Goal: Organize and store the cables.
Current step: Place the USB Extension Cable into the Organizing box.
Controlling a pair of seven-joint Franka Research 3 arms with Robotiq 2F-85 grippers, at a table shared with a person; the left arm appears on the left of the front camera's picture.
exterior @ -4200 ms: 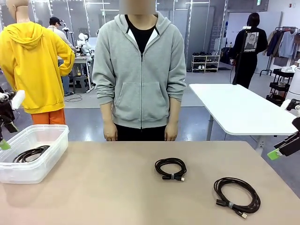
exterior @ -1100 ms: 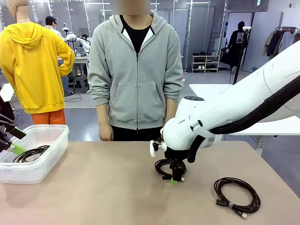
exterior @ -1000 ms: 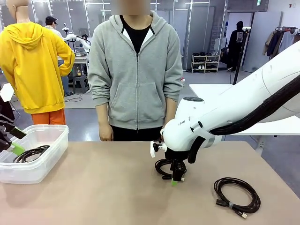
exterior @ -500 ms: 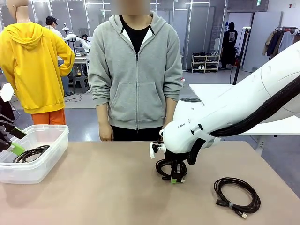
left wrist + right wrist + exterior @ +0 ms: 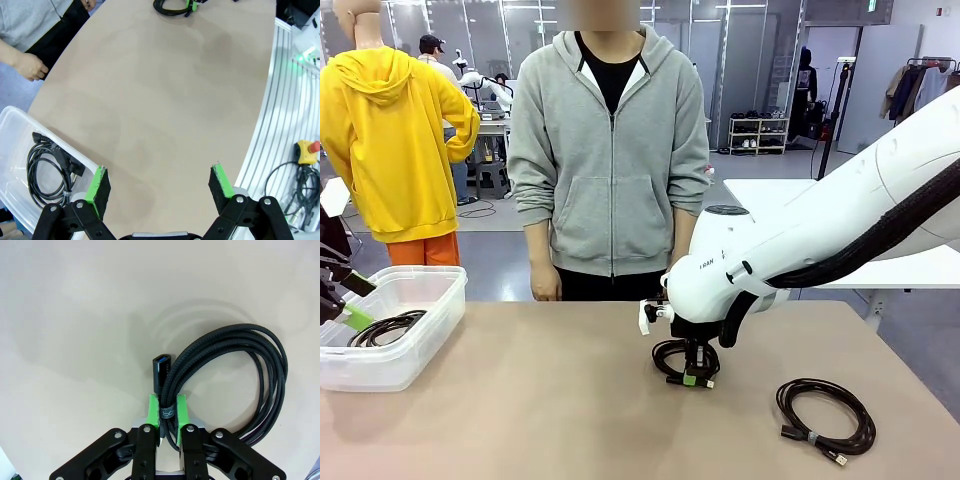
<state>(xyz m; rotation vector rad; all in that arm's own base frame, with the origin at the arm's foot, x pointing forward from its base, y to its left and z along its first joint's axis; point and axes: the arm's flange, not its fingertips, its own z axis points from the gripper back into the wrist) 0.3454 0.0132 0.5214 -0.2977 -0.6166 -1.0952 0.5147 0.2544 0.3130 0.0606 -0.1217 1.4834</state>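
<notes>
The right arm (image 5: 800, 250) is stretched from the right across the middle of the table (image 5: 520, 400), its wrist turned downward in front of the person (image 5: 610, 150). The right gripper (image 5: 166, 405) is clamped narrowly on the smaller coil (image 5: 250, 365) at its banded spot, beside a plug; the loop extends past the fingers. The larger coil (image 5: 825, 410) lies apart, to the right. The left gripper (image 5: 160, 185) is held wide at the edge of the clear bin (image 5: 420, 272), where a third coil (image 5: 45, 167) lies. Four seconds earlier, the right arm was drawn back at the right edge and the smaller coil lay alone.
</notes>
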